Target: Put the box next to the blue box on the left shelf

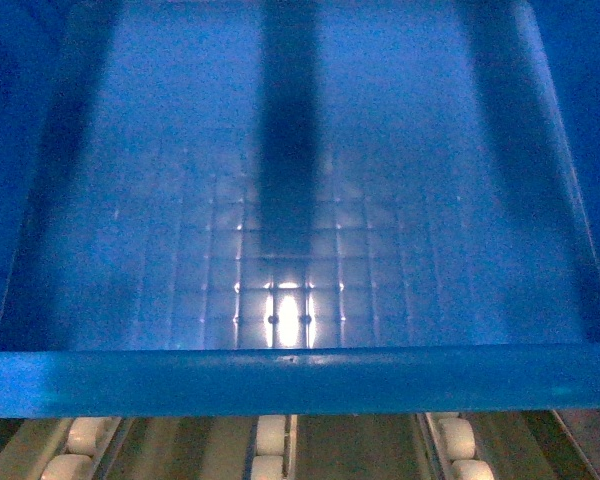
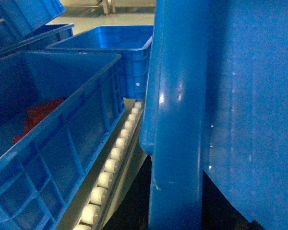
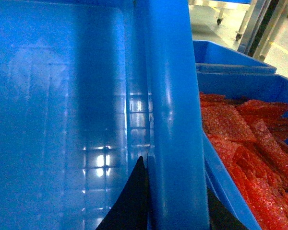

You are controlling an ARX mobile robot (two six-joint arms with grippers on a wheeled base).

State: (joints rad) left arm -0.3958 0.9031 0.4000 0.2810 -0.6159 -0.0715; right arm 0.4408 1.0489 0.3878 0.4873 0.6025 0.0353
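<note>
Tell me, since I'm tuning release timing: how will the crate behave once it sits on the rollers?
The crate looks empty and stiff, with a thick rim, so probably light for its size. On the white rollers it may coast along the lane once released. Its glossy wall could be slippery to grip.

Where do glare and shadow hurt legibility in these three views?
Head view: a bright glare patch on the box floor, dark shadow bands above it, overall soft and dim. Left wrist: box rim fills the right half of the frame, slightly blurred. Right wrist: reflections on the inner wall; red bags stay legible.
</note>
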